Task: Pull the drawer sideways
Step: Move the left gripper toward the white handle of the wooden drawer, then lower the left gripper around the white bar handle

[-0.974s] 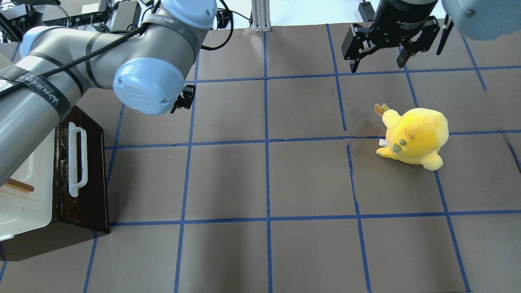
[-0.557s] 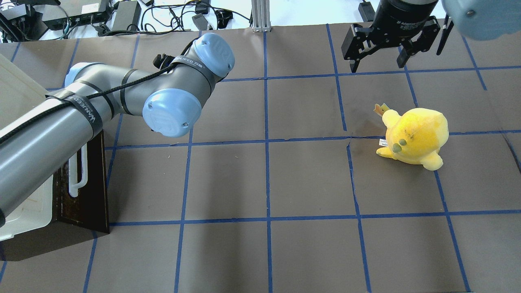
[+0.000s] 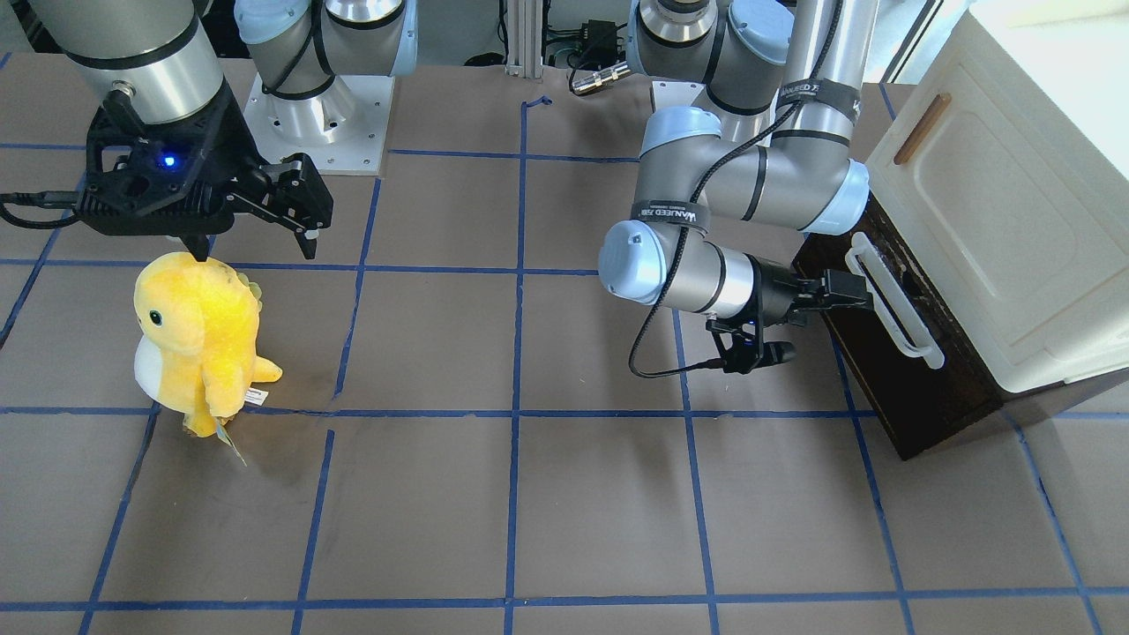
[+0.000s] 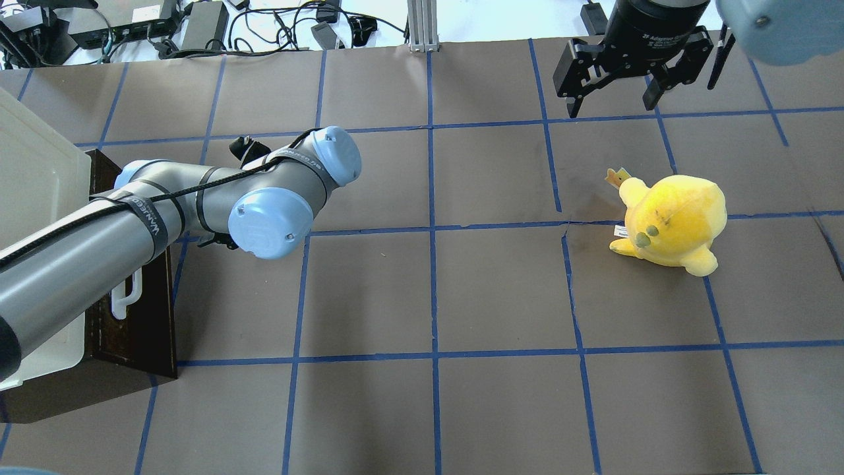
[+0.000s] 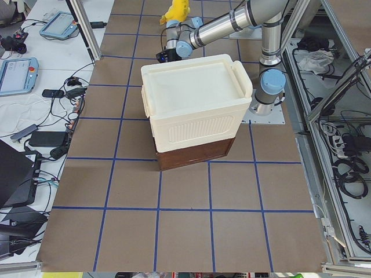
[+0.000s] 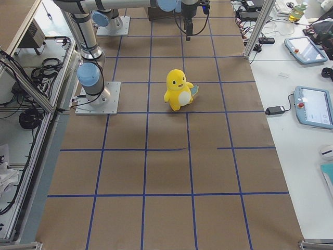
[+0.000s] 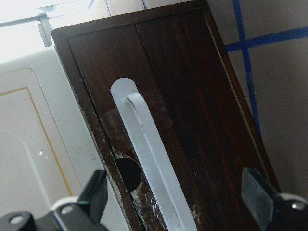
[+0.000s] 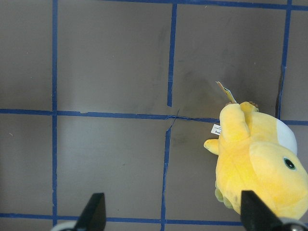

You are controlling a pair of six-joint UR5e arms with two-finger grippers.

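**At the table's (image 4: 461, 297) left end, the left tool now faces the handle**

The left tool (image 3: 848, 291) has come down from high above. Its fingers stand spread wide just before the long white bar handle (image 7: 149, 159) of the wide dark brown wooden drawer (image 3: 917, 397). The drawer seems pushed in under the cream cabinet (image 3: 997, 220). Gripping the handle is probably next.

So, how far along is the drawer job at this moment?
Still under way: the approach. The left gripper is at the drawer, open, with the white handle between its fingers in the wrist view. In hand: nothing is gripped yet. Left: close on the handle and pull; the drawer front looks shut against the cabinet. The right gripper hangs open near the plush toy.
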